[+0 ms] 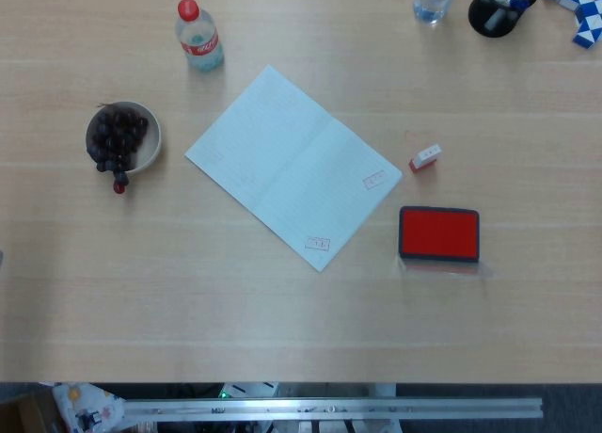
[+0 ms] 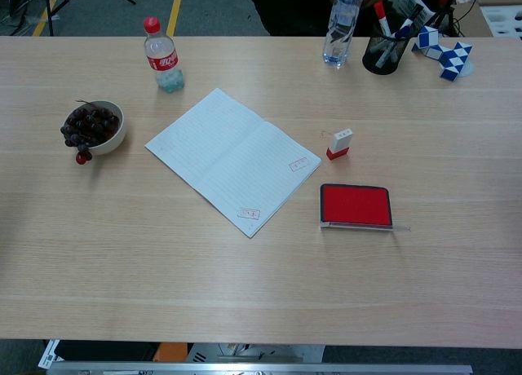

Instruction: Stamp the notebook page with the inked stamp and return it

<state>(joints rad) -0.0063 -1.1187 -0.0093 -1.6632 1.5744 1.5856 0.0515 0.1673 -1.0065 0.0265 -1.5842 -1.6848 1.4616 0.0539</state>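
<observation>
The notebook (image 1: 293,167) lies open mid-table, two faint marks, perhaps stamp prints, near its right edge. The ink pad (image 1: 439,233) sits right of it; the stamp (image 1: 424,157) stands behind the pad. Neither hand shows. A clumsy grasp could topple the small stamp.

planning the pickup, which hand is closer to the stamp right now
Neither can be named: no hand or arm shows in the head or chest view. The stamp sits alone on the table, behind the ink pad.
</observation>
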